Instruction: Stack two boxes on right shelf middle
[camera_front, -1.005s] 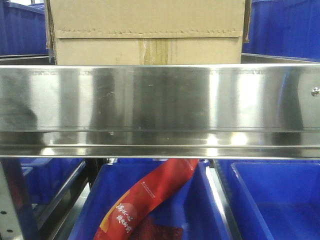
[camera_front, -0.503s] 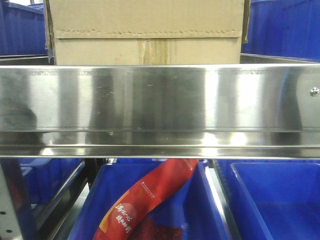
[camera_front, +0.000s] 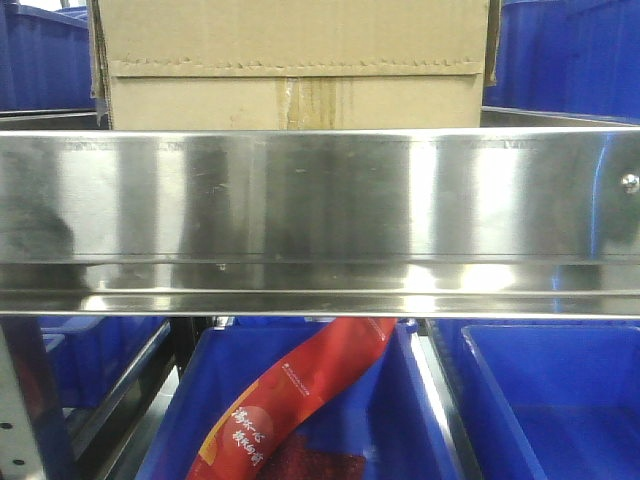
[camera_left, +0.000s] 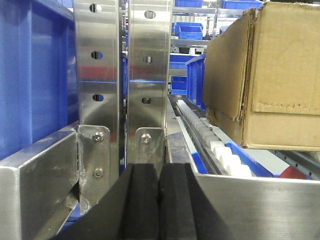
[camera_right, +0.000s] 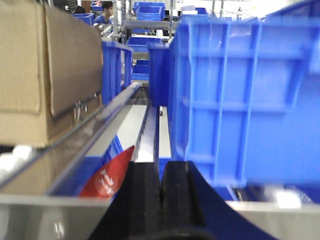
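Note:
A brown cardboard box (camera_front: 295, 65) with a jagged flap and a yellowish tape strip stands on the steel shelf behind its broad mirror-like front rail (camera_front: 320, 200). The box also shows at the right of the left wrist view (camera_left: 270, 75) and at the left of the right wrist view (camera_right: 45, 70). Only one box is in view. My left gripper (camera_left: 159, 172) is shut and empty, low in front of the rail, left of the box. My right gripper (camera_right: 160, 172) is shut and empty, right of the box. Neither gripper touches the box.
Blue plastic bins stand either side of the box (camera_front: 570, 55) and on the level below (camera_front: 300, 410); a red packet (camera_front: 290, 400) lies in one. Steel uprights (camera_left: 120, 75) rise near the left gripper. A large blue bin (camera_right: 240, 95) fills the right half of the right wrist view. White rollers (camera_left: 220, 147) line the shelf.

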